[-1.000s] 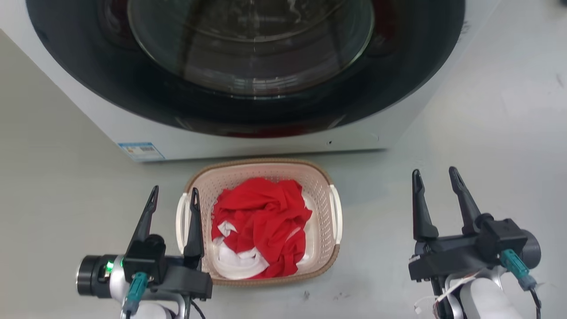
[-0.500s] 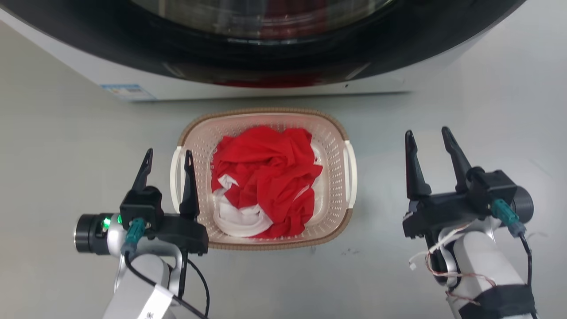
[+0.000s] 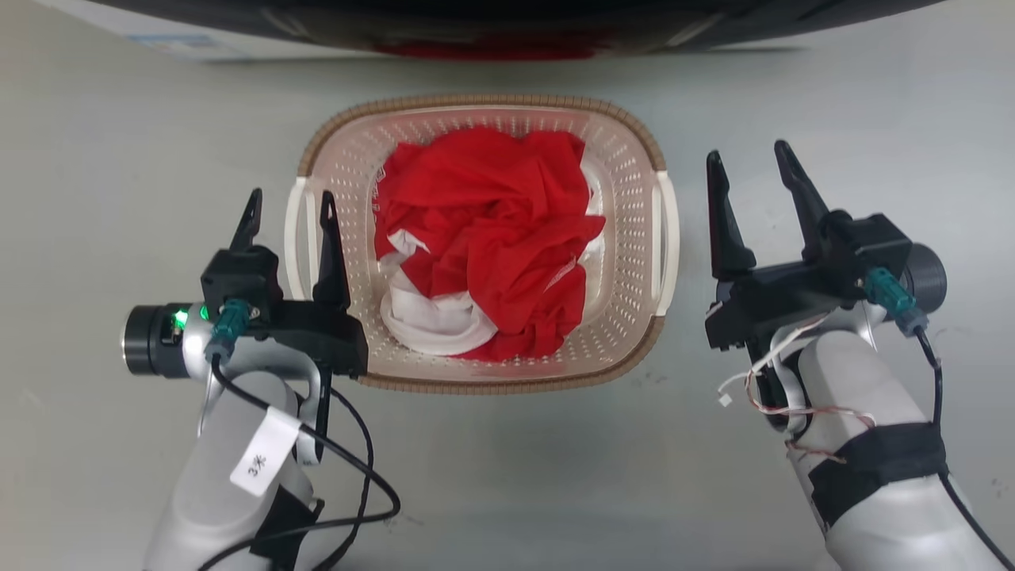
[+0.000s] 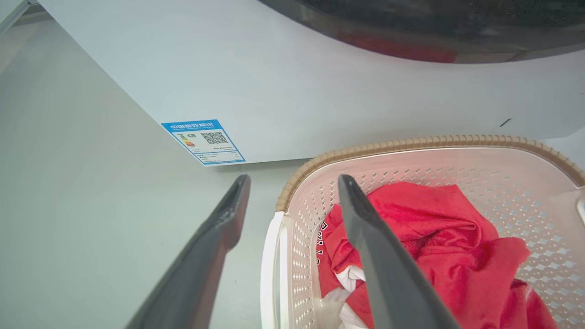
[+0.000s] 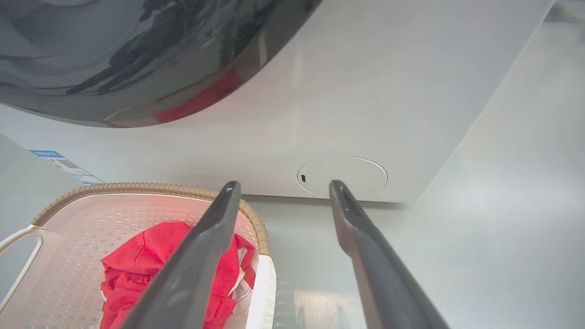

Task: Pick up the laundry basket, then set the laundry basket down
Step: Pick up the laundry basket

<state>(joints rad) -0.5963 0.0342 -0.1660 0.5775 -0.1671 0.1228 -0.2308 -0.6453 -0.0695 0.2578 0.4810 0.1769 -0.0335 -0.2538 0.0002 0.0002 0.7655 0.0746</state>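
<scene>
The laundry basket (image 3: 630,182), pale pink with a brown rim, stands on the grey floor with red and white clothes (image 3: 492,230) piled inside. My left gripper (image 3: 289,198) is open and straddles the white left handle (image 3: 292,238), one finger outside the basket and one over its inside. The left wrist view shows the same: the gripper (image 4: 293,179) open above the handle (image 4: 270,260) and rim (image 4: 411,142). My right gripper (image 3: 747,152) is open just right of the right handle (image 3: 671,238), not touching it. In the right wrist view this gripper (image 5: 284,184) hangs over the basket's corner (image 5: 137,188) and the floor.
A white washing machine (image 4: 320,82) with a dark round door (image 5: 114,55) stands right behind the basket, with a blue label (image 4: 203,140) low on its front. Bare grey floor (image 3: 507,476) lies on both sides of the basket and in front of it.
The camera has dropped and tilted down, so the basket looks larger and higher in the picture. My right gripper has come closer to the right handle. The left gripper still straddles the left handle.
</scene>
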